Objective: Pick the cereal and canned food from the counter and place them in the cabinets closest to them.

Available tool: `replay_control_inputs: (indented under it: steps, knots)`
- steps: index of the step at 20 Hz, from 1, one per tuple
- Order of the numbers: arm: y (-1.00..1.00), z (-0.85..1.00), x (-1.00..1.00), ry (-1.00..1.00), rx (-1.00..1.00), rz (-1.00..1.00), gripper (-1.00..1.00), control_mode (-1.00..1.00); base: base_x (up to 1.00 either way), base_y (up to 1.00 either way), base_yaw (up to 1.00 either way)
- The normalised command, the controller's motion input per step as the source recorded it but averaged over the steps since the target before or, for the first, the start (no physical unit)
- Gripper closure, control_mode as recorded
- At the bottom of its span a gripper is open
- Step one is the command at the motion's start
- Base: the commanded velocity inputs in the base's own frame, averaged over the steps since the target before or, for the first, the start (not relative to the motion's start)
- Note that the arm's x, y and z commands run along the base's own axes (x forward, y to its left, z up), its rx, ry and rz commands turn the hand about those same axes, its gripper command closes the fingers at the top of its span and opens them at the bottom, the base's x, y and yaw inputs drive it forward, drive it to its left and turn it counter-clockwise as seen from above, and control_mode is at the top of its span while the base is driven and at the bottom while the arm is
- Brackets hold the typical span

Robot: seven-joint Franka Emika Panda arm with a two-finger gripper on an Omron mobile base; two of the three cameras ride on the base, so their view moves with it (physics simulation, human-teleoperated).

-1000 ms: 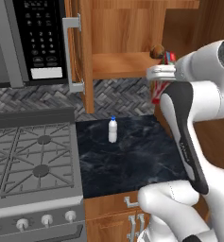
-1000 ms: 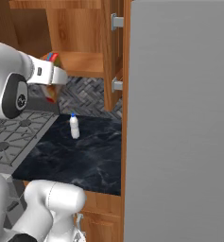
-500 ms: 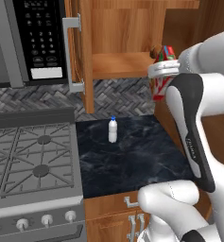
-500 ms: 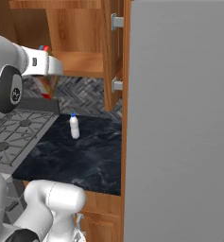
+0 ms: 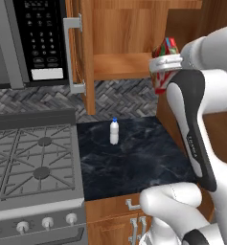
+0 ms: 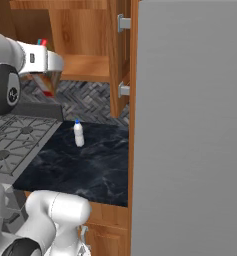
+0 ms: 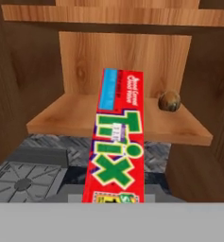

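at open cabinets (image 7: 118,120), tool clamps cereal (image 7: 118,146), long axis pointing toward shelf, box tilted.

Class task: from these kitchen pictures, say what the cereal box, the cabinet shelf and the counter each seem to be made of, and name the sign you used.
Cereal box: likely printed cardboard, with flat red faces and bold lettering.
Cabinet shelf: wood, warm brown with visible grain and a knot; matte.
Counter: looks like polished stone, black with pale marbled veins.
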Motion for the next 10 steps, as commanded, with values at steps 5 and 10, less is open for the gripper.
replay_control_inputs:
  steps: [5, 10]
  knots:
    - [0.14, 0.01, 0.17, -0.04, -0.02, 0.03, 1.00, -1.00, 0.00, 0.00, 0.00]
    - [0.10, 0.02, 0.30, -0.02, 0.00, 0.05, 1.00, -1.00, 0.00, 0.00, 0.00]
